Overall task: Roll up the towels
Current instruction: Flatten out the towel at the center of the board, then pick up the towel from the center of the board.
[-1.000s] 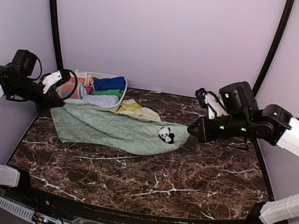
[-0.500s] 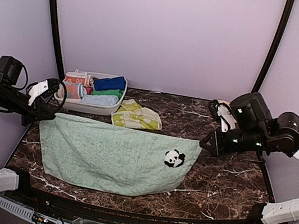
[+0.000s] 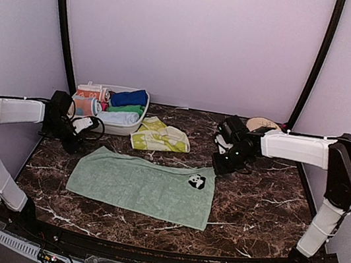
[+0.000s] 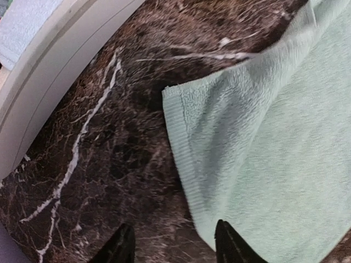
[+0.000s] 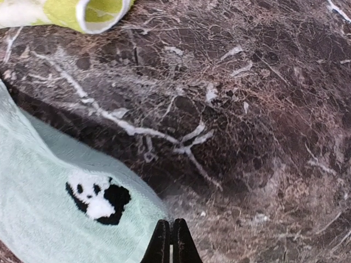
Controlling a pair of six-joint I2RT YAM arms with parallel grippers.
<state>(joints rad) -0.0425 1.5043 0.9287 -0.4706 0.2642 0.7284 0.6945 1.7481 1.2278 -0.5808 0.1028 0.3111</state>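
we see the mint green towel (image 3: 140, 186) spread flat on the dark marble surface (image 3: 264, 205), around the middle and a little toward the left edge, with its long sides running left to right. a small panda patch (image 3: 197, 182) sits near the towel's far right corner. the left arm (image 3: 25, 111) reaches low along the left edge. its jaws stand apart just left of the towel's far left corner and grip nothing, though one tip overlaps the cloth's hem in the wrist view. the right arm (image 3: 293, 147) stretches in from the right edge. its jaws are pressed together right at the towel's far right corner, beside the panda. we cannot tell whether any cloth is pinched between them. a yellow-green patterned towel (image 3: 160, 136) lies crumpled near the far edge, apart from the mint one. just to its left, in the far left corner, a white tub (image 3: 133, 123) holds rolled cloths, a blue towel (image 3: 129, 97) among them. a beige plate (image 3: 260, 123) rests near the far right corner, behind the right arm.
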